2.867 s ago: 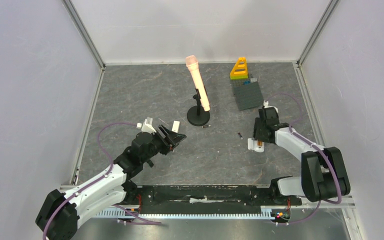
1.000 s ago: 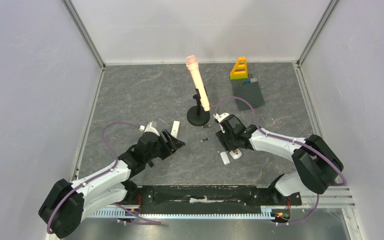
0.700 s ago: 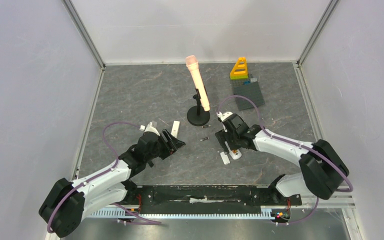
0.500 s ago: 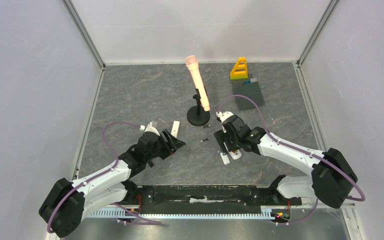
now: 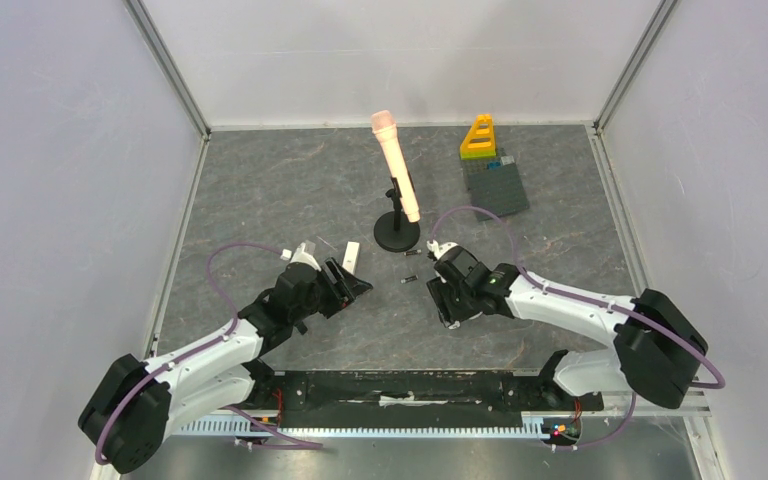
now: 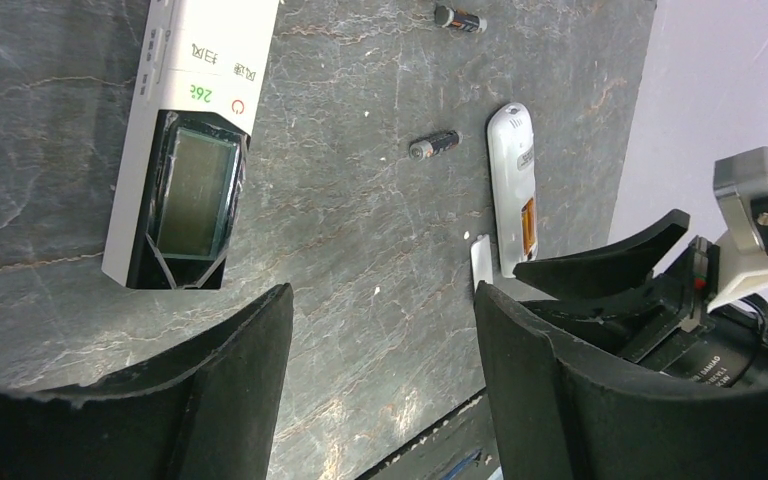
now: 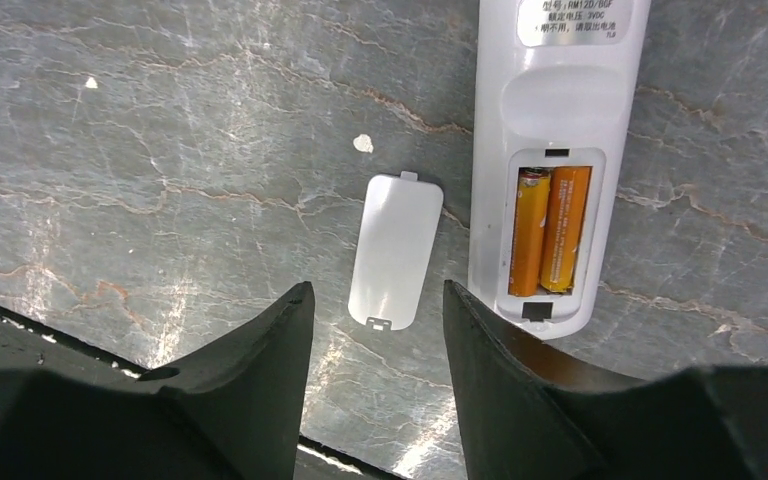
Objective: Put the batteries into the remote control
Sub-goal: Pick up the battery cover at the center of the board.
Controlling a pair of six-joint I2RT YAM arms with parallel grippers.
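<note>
A white remote lies back up with its battery bay open and two orange batteries inside. Its loose white cover lies beside it, right under my open, empty right gripper. In the top view my right gripper hides that remote. Two dark grey batteries lie loose on the floor; they also show in the top view. A second white remote with a display lies just ahead of my open, empty left gripper.
A peach microphone leans on a black round stand at the middle back. A grey brick plate and a yellow brick piece sit at the back right. White walls enclose the grey floor.
My right arm has swung in from the right to the centre, then drawn a little nearer, now covering the open remote and its cover in the top view. My left arm settled early and stays still.
</note>
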